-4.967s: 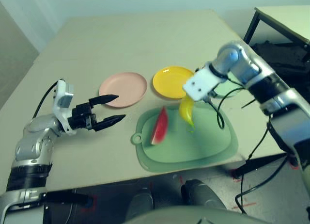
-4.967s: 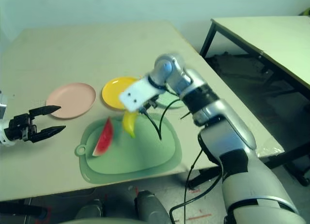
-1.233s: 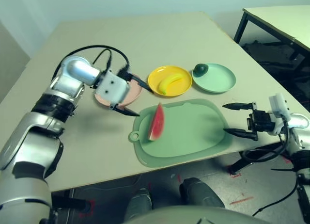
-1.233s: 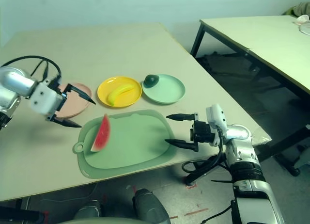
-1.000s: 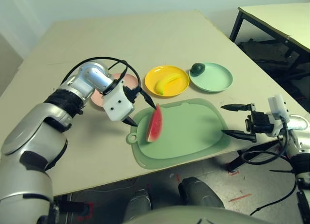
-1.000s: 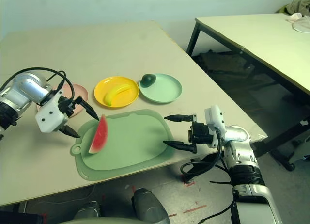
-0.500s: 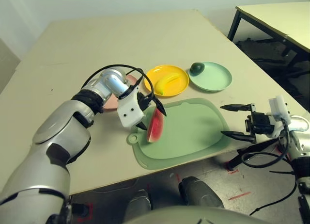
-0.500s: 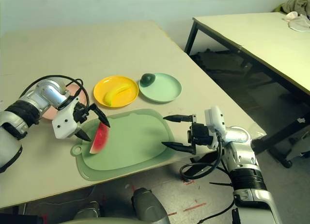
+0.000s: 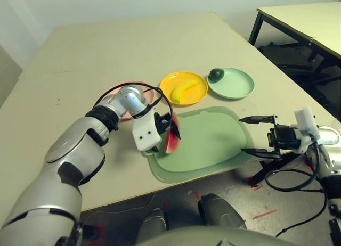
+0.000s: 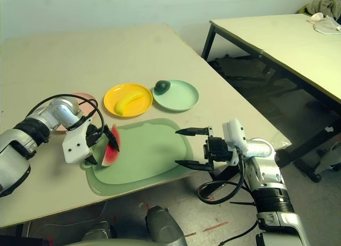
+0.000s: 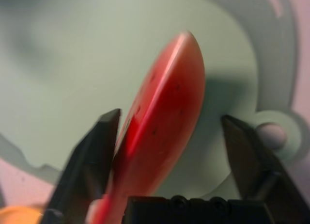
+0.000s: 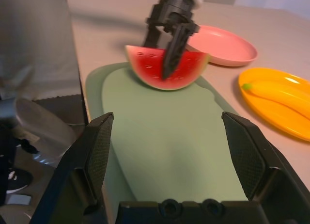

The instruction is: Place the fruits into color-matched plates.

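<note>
The watermelon wedge [image 9: 171,138] stands on edge at the left end of the green cutting mat [image 9: 213,142]. My left gripper [image 11: 169,115] straddles it, open: one finger [image 11: 99,141] touches the red face, the other stands apart. The pink plate [image 12: 223,44] lies just behind my left arm, which covers much of it. A banana [image 9: 184,90] lies in the yellow plate [image 9: 165,85], and an avocado [image 9: 217,74] sits at the rim of the mint green plate [image 9: 237,87]. My right gripper [image 9: 241,134] hovers open at the mat's right end.
The mat reaches the table's front edge, and my right arm hangs beyond the table's front right corner. A second table [image 9: 303,11] with black legs stands at the back right. Bare tabletop stretches behind the plates.
My left gripper has come forward from the pink plate onto the mat and lowered around the watermelon, its fingers drawing closer together. The right arm has moved off to the right and opened its gripper.
</note>
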Robot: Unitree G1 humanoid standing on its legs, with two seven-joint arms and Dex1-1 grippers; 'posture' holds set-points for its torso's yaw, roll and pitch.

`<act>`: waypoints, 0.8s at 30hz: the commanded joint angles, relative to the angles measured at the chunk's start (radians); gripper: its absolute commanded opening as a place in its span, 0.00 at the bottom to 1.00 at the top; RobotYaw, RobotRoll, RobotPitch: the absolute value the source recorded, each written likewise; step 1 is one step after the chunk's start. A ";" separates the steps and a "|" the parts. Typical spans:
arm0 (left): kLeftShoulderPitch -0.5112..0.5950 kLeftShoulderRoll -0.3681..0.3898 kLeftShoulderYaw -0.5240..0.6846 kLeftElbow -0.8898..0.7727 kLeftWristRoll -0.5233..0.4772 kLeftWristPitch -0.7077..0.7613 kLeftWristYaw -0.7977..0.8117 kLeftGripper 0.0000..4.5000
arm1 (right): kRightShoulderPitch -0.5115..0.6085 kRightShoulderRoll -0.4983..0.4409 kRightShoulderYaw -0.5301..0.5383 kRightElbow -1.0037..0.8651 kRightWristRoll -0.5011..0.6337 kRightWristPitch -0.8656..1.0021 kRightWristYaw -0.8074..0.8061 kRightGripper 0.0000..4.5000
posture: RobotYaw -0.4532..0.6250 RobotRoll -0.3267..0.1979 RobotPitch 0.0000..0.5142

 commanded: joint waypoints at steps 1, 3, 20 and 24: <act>0.011 -0.013 0.033 0.030 0.081 0.016 0.028 0.64 | 0.016 0.002 0.011 -0.046 0.005 0.016 -0.011 1.00 | 0.11 0.62 0.01; 0.012 -0.018 0.046 0.039 0.116 0.022 0.043 0.49 | 0.025 0.003 0.013 -0.064 0.007 0.021 -0.018 1.00 | 0.11 0.62 0.01; 0.008 -0.007 0.170 0.058 0.137 0.074 0.016 0.33 | 0.008 -0.010 0.009 -0.033 0.004 0.027 -0.020 1.00 | 0.12 0.62 0.00; 0.005 0.003 0.202 0.051 0.115 0.098 -0.006 0.33 | 0.004 -0.005 0.014 -0.045 0.008 0.036 -0.024 1.00 | 0.13 0.62 0.01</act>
